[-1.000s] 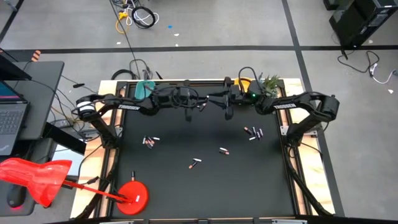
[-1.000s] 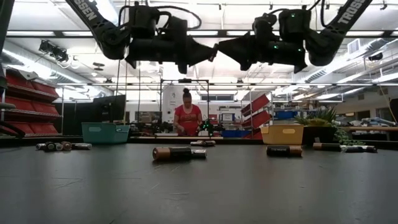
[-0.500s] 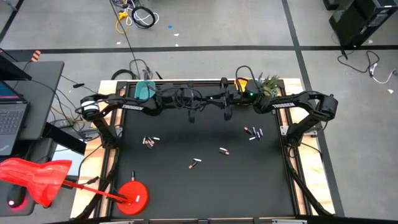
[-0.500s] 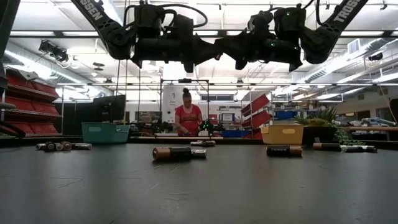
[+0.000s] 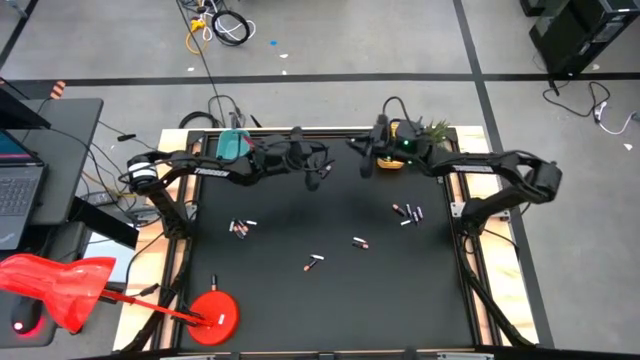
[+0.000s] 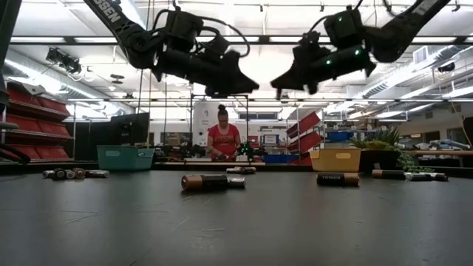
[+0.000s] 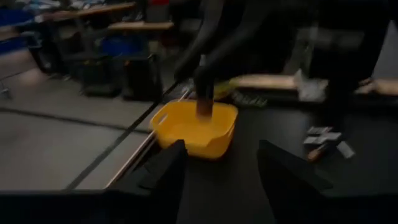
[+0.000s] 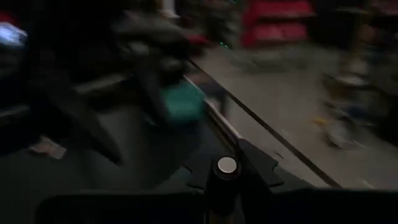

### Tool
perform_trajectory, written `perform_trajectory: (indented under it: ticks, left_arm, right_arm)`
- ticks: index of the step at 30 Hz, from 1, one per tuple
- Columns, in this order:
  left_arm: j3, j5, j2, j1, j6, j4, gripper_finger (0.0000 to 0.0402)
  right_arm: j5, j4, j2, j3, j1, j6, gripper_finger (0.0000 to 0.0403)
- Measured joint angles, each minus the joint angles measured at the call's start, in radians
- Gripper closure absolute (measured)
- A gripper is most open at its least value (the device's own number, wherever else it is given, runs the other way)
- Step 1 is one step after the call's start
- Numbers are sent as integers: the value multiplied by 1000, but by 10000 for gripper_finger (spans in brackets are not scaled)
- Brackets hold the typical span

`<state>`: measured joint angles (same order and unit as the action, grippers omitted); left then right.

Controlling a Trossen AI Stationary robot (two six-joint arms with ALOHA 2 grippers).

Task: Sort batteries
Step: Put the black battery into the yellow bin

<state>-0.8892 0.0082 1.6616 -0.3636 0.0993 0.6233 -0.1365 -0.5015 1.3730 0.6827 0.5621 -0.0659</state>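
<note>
Yellow tray (image 7: 198,144): smooth moulded plastic, rounded rectangle with sloped walls; stood at 1 o'clock on the table edge.
Teal tray (image 5: 232,146): same moulded shape; stood at 11 o'clock.
Table top (image 5: 300,300): flat matte black sheet, lightly sheened.
Right gripper (image 5: 366,166): clenched on the held battery (image 8: 226,165), high over the 12 o'clock edge, just beside the yellow tray.
Held battery: slim hard cylinder with a round pale metal end cap; stood upright between the dark fingers.
Left gripper (image 5: 320,180): fingers spread, nothing between them; hung at 12 o'clock, near the right gripper but apart from it.
Loose batteries (image 5: 241,227): small smooth cylinders, pale or dark with reddish ends; lay in clusters at 9 o'clock and 3 o'clock, with pairs near the centre.
Risk, slip: likely if squeezed off-centre, given a slick round casing held by little contact.
Risk, bounce-out: possible if dropped from this height onto hard plastic.
Risk, wrong tray: possible if type misjudged; marking not legible.
Risk, collision: arms close together at 12 o'clock.
</note>
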Motion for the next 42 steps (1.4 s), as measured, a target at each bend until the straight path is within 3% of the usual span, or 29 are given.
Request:
perform_trajectory:
  ticks: [5,9,23,42]
  left_arm:
    - [18,-33,-10,-3,75,-5,199]
    - [34,-53,-2,-5,139,6,213]
    - [149,-101,-1,-36,152,52,239]
    - [450,-101,-1,-53,205,643,240]
  right_arm:
    - [228,236,-68,0,39,19,350]
    - [306,360,-47,0,73,80,350]
    - [398,487,7,0,136,251,350]
    - [448,547,7,0,139,448,350]
